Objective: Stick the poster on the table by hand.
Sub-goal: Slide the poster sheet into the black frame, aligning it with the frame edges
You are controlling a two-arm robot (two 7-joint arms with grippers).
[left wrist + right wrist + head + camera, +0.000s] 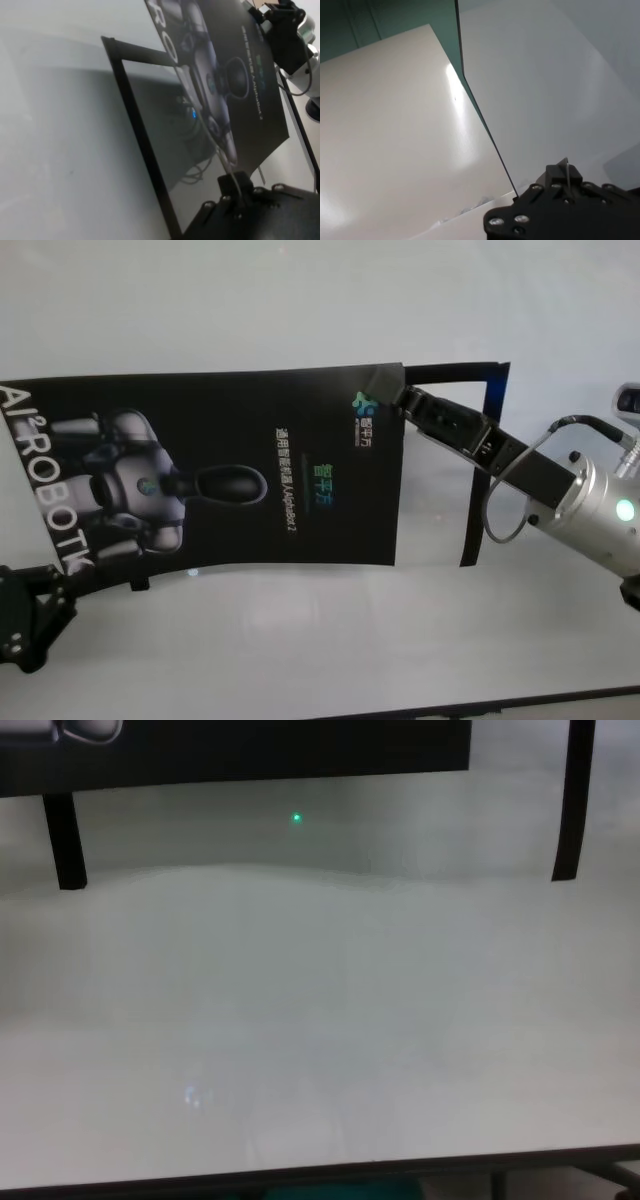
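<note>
We see a glossy black poster (250, 470) printed with a silver-grey robot figure, white lettering along its left end, and a small teal-and-white logo near its right end. It sits over a pale white-grey table (300, 310) with a thin dark front edge and narrow black tape strips (482, 470). Our right gripper (405, 400) is black on a silver wrist with a green light; the left gripper (25, 615) is black.

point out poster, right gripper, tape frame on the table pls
poster (230, 470): head view, on the black printed face beside the robot picture.
right gripper (408, 400): head view, at its fingertips on the poster's far right corner.
tape frame (481, 470): head view, on the right-hand black strip lying on the table (300, 300).
</note>
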